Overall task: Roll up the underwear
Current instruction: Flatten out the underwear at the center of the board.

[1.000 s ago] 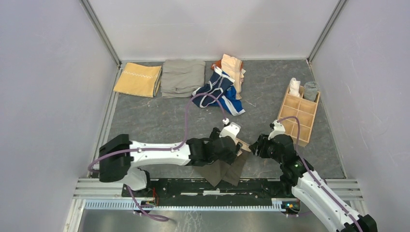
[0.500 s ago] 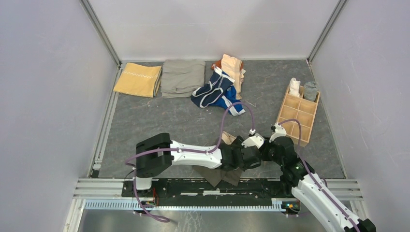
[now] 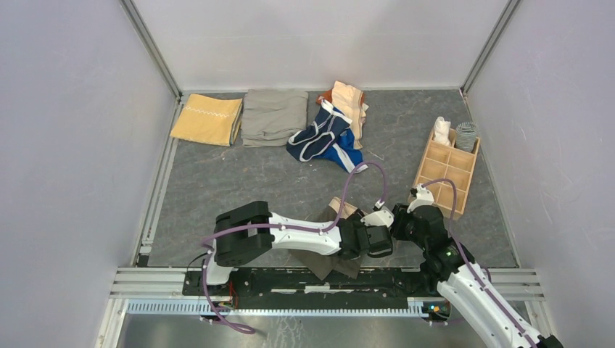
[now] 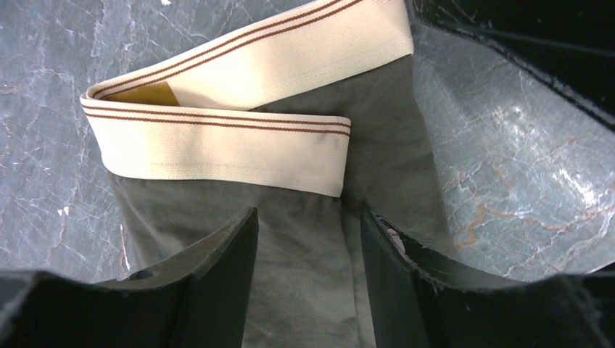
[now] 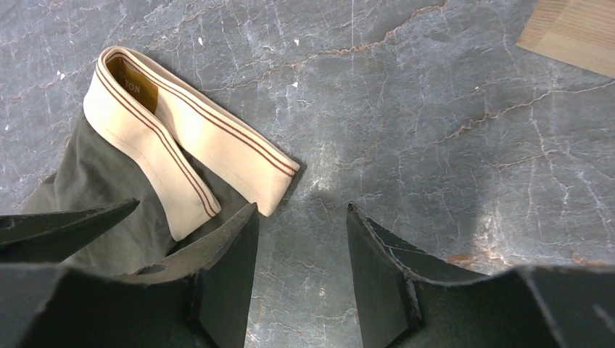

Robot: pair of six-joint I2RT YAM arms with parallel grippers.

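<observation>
Nearest the arms, down and to the left of the wooden box [image 3: 446, 174], the dark grey-brown briefs [image 4: 391, 167] lie flat on the table [image 5: 435, 145]. No roll has been started in them. They are folded in half lengthwise, dark cloth and tan waistband [image 4: 217, 148] together, with the waistband at the end closer to the box.

The left gripper [image 4: 308, 217] hangs over the dark cloth just short of that waistband. Its jaws are parted and the tips point down at a crease, with nothing visibly pinched. The right gripper [image 5: 301, 210] sits on the box side of the briefs, jaws parted and empty over bare table, just beside the waistband's corner.

I judge this pair to be at its very start, with all the rolling left to do. What crowds the job is the arms themselves: the two grippers are close together, and the left forearm lies across the briefs in the overhead view. The doubled waistband would also make a thick, uneven first turn.

In the box's far compartments stand a white roll [image 3: 442, 130] and a grey roll [image 3: 466, 135], likely finished pieces. Farther back and left of the box is an unrolled heap of navy briefs [image 3: 317, 138], a bright blue piece [image 3: 347, 156] and a peach piece [image 3: 350, 101]. Farther left again lie a folded grey-khaki cloth [image 3: 274, 116] and a mustard cloth [image 3: 208, 119], well apart from the work.
</observation>
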